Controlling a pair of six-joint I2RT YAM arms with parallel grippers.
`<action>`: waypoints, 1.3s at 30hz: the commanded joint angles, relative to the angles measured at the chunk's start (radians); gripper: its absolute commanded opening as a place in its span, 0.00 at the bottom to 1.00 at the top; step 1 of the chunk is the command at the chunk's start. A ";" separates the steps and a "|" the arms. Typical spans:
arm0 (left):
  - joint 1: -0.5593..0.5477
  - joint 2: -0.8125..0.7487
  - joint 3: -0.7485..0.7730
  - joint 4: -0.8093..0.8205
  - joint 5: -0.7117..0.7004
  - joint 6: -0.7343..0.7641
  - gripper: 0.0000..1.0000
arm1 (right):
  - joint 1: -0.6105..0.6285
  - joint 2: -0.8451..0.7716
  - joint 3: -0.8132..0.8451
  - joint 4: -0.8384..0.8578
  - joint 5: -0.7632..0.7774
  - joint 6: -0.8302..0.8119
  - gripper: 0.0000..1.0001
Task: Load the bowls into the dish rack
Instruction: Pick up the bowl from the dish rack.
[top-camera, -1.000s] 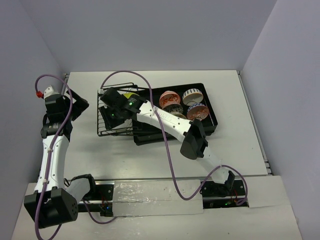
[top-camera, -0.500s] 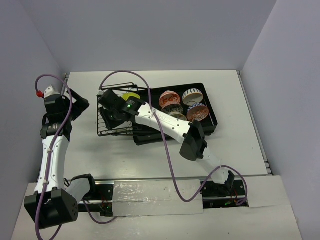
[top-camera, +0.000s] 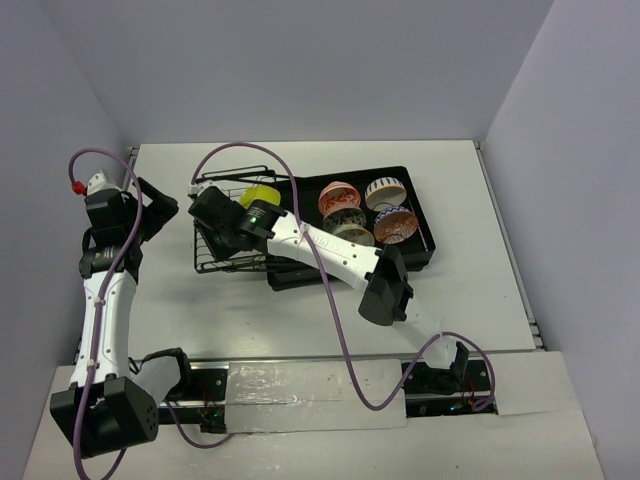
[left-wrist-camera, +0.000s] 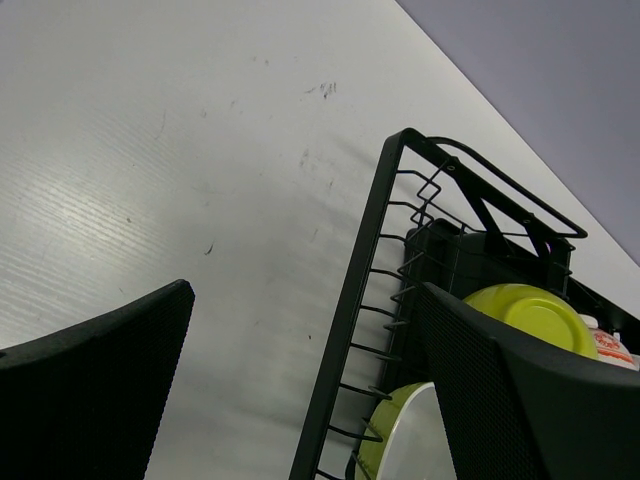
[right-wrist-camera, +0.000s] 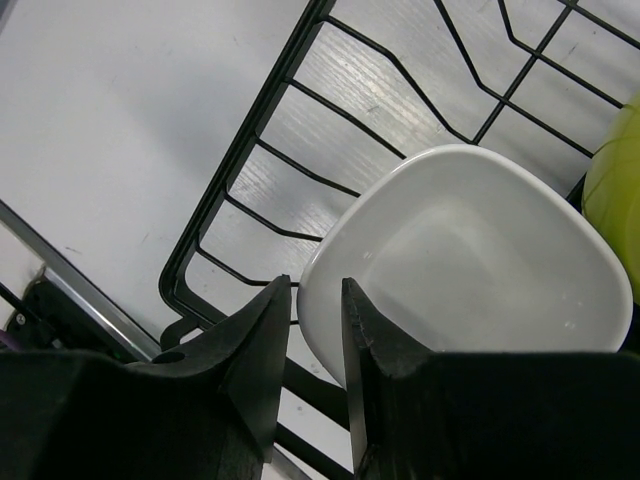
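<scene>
From above, the left gripper (top-camera: 160, 203) stands wide and empty just left of the rack (top-camera: 305, 190). The right gripper (top-camera: 207, 222) is over the rack's wire basket (top-camera: 228, 262), its opening unclear here. A lime bowl (top-camera: 260, 193) sits at the basket's far side, and patterned bowls (top-camera: 340, 197) fill the tray.

Left wrist: the fingers (left-wrist-camera: 100, 380) spread wide, touching nothing. The lime bowl (left-wrist-camera: 525, 315) shows inside the rack.

Right wrist: the fingers (right-wrist-camera: 255, 340) are narrow, parted around the rim of a white bowl (right-wrist-camera: 470, 260) tilted in the basket (right-wrist-camera: 250, 130).
</scene>
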 joint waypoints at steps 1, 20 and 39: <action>0.009 -0.025 0.021 0.041 0.028 -0.005 0.99 | 0.051 0.011 0.002 -0.082 -0.052 -0.021 0.35; 0.020 -0.034 0.017 0.050 0.051 -0.004 0.99 | 0.088 0.013 -0.081 -0.100 -0.110 -0.054 0.38; 0.029 -0.029 0.014 0.056 0.071 -0.005 0.99 | 0.089 -0.160 -0.197 -0.048 -0.052 -0.024 0.00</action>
